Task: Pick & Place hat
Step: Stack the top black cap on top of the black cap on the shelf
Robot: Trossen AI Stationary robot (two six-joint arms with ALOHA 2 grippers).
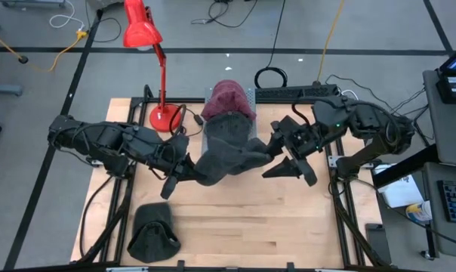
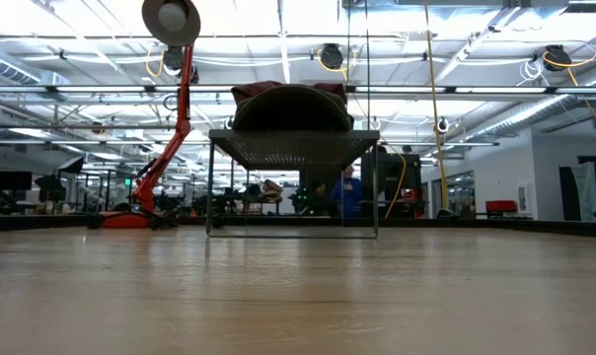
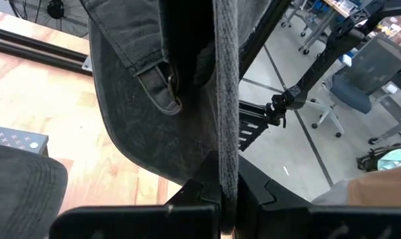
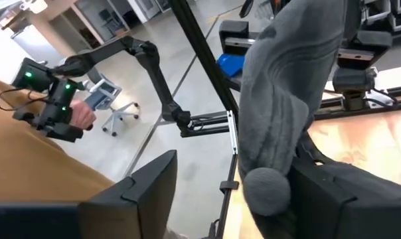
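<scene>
A dark grey hat (image 1: 222,160) hangs in the air over the table's middle, clear of the wood. My left gripper (image 1: 179,171) is shut on its left end. My right gripper (image 1: 278,154) stands open at the hat's right end; in the right wrist view the hat's crown (image 4: 280,113) and its top button (image 4: 267,191) lie between the two fingers. A wire rack (image 1: 248,97) at the far middle carries a maroon hat (image 1: 229,94) and a dark hat (image 2: 293,106). Another dark hat (image 1: 154,231) lies on the table near the front left. My left gripper pinches an edge of the hat (image 3: 226,166) between its two fingers, close to the back strap and buckle (image 3: 164,89). The cloth runs edge-on out of the fingers. The hat is lifted clear of the table. Whether my right gripper's fingers touch the hat, I cannot tell.
A red desk lamp (image 1: 143,30) stands at the far left, its base (image 1: 164,116) on the table beside the rack. Black frame rails run along the table's left and right edges. Bare wood lies at the front middle and right.
</scene>
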